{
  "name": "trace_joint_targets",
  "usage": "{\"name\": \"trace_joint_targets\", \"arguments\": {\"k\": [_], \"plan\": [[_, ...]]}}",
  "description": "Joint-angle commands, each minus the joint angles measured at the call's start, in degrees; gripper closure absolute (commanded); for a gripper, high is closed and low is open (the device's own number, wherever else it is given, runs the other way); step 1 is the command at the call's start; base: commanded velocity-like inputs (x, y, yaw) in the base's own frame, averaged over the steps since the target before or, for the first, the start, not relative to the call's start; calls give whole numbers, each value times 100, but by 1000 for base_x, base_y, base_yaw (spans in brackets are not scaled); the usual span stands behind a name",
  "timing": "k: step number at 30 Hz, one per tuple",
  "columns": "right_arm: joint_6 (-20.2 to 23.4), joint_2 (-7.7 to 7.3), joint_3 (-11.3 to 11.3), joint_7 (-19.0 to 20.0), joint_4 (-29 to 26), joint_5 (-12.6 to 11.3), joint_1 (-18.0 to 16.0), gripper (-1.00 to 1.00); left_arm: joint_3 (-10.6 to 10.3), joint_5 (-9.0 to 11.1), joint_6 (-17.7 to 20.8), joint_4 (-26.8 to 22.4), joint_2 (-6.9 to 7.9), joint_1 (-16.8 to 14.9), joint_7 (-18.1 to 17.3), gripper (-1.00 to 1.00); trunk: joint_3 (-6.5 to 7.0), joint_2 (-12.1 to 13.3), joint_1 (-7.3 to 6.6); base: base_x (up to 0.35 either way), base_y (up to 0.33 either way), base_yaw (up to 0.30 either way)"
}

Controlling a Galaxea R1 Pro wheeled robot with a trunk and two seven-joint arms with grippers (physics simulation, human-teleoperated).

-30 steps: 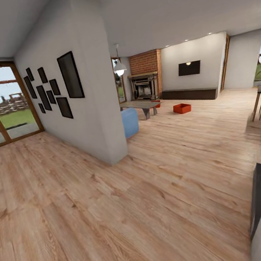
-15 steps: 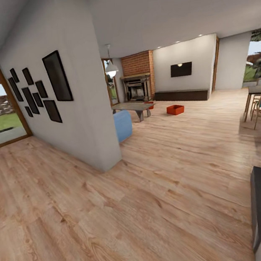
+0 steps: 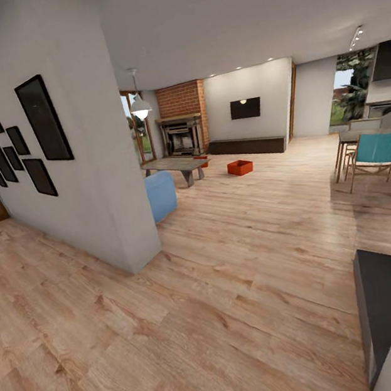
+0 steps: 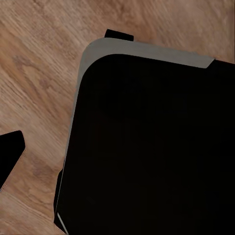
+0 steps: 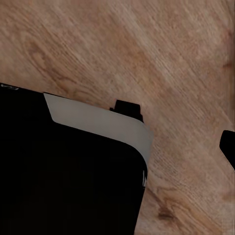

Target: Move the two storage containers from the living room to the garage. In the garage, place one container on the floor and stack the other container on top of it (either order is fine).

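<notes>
Far across the living room's light wood plank floor (image 3: 244, 257), one orange-red storage container (image 3: 240, 167) sits in the open, in front of the low TV bench. A second orange-red container (image 3: 201, 162) peeks out behind the coffee table (image 3: 174, 164), mostly hidden. In the left wrist view, my left gripper (image 4: 117, 152) hangs over the robot's dark base (image 4: 147, 147), one fingertip (image 4: 10, 152) far out at the picture's edge. My right gripper (image 5: 117, 147) hangs likewise over the base, with its fingertip (image 5: 229, 147) at the edge. Both hold nothing.
A white partition wall (image 3: 90, 175) with black picture frames juts out at the left, a blue sofa end (image 3: 160, 195) behind it. Dining chairs, one teal (image 3: 376, 155), stand at the right. A dark cabinet corner (image 3: 390, 296) is close at the lower right.
The camera has swung right and moved forward: the wall, the fireplace and the containers have shifted left in the picture, and the dining chairs show more fully and the kitchen has come into view.
</notes>
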Motion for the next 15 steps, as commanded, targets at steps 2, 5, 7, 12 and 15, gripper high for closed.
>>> {"name": "trace_joint_targets", "arguments": {"k": [2, 5, 7, 12, 15], "plan": [[-36, 2, 36, 31, 18, 26, -7, -100, 14, 25, 16, -7, -1, -1, 4, -100, -6, -3, 3, 323, 0, -33], [-38, 7, 33, 31, 18, 110, -7, -100, 12, 25, 16, -10, -1, -1, 4, -100, -6, -3, 3, 323, 0, -9], [-37, 8, 31, 31, 18, 148, -7, -100, 10, 25, 16, -8, -1, -1, 4, -100, -6, -3, 3, 323, 0, -3], [-37, 9, 31, 31, 18, 170, -7, -100, 10, 25, 16, -8, -2, -1, 4, -100, -6, -3, 3, 323, 0, -1], [-41, 5, 31, 29, 18, 173, -7, -100, 13, 25, 16, -7, -8, -1, 4, -100, -6, -3, 3, 323, 0, 0]]}}
